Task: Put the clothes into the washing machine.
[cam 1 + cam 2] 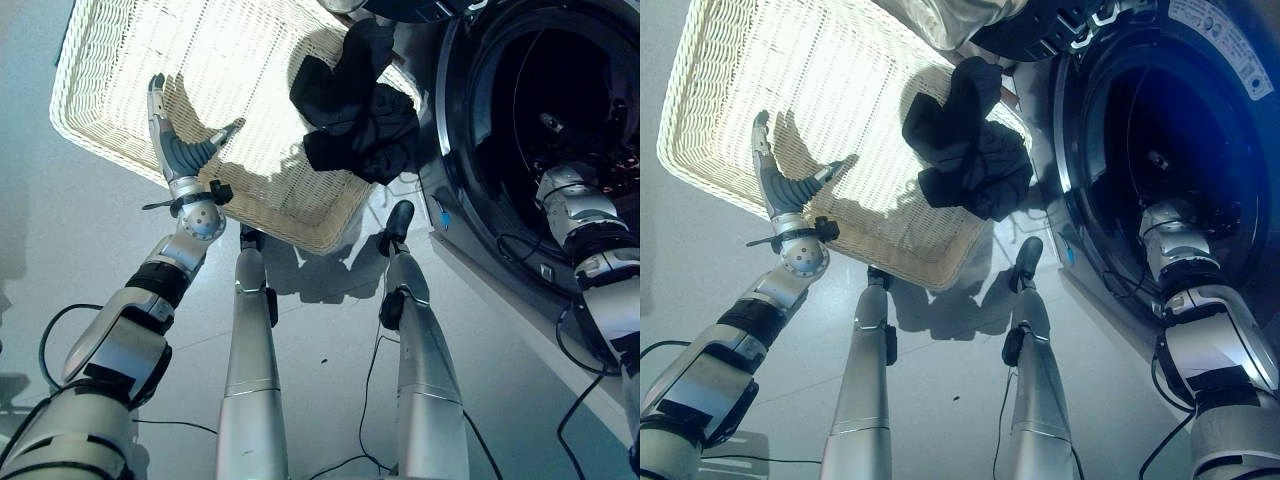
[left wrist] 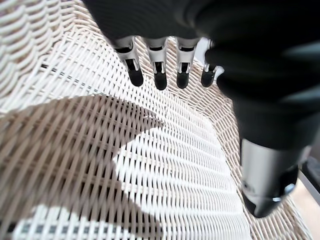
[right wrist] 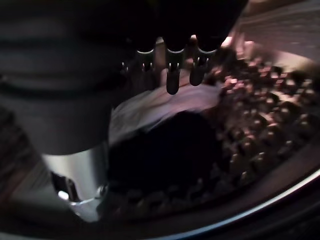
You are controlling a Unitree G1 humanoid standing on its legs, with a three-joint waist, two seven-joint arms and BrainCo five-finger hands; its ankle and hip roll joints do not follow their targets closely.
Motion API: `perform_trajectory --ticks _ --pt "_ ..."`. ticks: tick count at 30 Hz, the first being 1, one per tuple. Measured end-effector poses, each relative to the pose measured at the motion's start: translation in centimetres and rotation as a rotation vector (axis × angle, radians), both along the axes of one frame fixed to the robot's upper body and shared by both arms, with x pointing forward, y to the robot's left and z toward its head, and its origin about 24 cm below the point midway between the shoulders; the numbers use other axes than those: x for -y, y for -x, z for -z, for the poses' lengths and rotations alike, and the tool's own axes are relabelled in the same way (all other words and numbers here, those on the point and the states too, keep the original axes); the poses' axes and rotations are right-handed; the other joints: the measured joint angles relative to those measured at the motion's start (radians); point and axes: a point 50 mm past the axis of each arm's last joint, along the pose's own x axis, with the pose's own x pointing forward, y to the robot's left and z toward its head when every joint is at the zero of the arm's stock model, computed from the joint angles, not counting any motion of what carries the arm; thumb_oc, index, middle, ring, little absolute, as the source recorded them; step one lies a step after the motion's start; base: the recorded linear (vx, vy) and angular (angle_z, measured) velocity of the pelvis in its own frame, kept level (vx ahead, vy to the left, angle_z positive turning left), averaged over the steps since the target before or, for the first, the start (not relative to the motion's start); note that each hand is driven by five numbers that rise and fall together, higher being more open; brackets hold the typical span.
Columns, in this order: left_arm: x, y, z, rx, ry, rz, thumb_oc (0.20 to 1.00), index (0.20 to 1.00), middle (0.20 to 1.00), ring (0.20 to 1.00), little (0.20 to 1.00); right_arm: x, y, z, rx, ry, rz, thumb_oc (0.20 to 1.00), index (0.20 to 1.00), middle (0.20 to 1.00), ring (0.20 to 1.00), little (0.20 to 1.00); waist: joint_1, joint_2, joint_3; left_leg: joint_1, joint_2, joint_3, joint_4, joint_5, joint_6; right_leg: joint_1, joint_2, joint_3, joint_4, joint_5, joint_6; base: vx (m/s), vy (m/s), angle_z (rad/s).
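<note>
The left hand hovers open over the bare weave of the basket, fingers straight and holding nothing. The black clothes lie heaped well to its right, at the basket's corner nearest the washer. The right hand is inside the drum; its fingers look loose, with a dark garment and a pale one lying just past them, seemingly let go. The main risk is on the way out: the right wrist sits close inside the door ring, so a careless withdrawal could catch the rim or drag a garment back over the lip. A second risk is the heap itself: it sits on the basket's low edge, partly hanging toward the washer, so a grab from the left could push it off onto the floor between basket and machine. A loose sleeve could also trail. Room is generous around the left hand, open weave on every side; it is tight around the right, hemmed by the drum wall and opening.
</note>
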Motion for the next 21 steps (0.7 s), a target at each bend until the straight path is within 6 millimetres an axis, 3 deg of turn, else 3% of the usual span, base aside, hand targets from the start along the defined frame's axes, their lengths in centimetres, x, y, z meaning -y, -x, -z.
perform_trajectory --ticks 4,7,15,21 --pt "0.4 -0.1 0.0 0.004 0.008 0.007 1.0 1.0 1.0 1.0 1.0 -3.1 -0.1 -2.1 0.082 0.156 -0.06 1.0 1.0 1.0 1.0 1.0 0.001 0.0 0.0 -0.001 -0.004 0.007 -0.008 0.001 0.002 -0.009 -0.006 0.003 0.001 -0.001 0.001 -0.01 0.018 0.0" --pt "0.9 -0.2 0.2 0.005 0.025 0.008 1.0 1.0 1.0 1.0 1.0 -5.1 0.1 -2.5 0.126 0.253 -0.077 1.0 1.0 1.0 1.0 1.0 -0.003 0.0 0.0 -0.001 -0.009 0.01 -0.013 0.003 0.004 -0.012 -0.011 0.005 0.001 -0.003 0.004 -0.01 0.014 0.01" --pt "1.6 -0.2 1.4 -0.01 0.043 -0.021 1.0 1.0 1.0 1.0 1.0 -11.8 0.8 -0.7 0.225 0.501 -0.215 1.0 1.0 1.0 1.0 1.0 -0.026 0.001 -0.001 0.0 -0.014 0.026 -0.029 0.005 0.006 -0.028 -0.017 0.019 0.003 -0.011 0.012 -0.02 0.049 0.0" --pt "3.0 -0.5 2.1 -0.014 0.088 -0.019 1.0 1.0 1.0 1.0 1.0 -14.2 1.3 1.1 0.233 0.633 -0.325 1.0 1.0 1.0 1.0 1.0 -0.029 0.006 -0.001 0.006 -0.015 0.054 -0.044 0.007 0.01 -0.052 -0.02 0.041 0.013 -0.012 0.015 -0.01 0.038 -0.03"
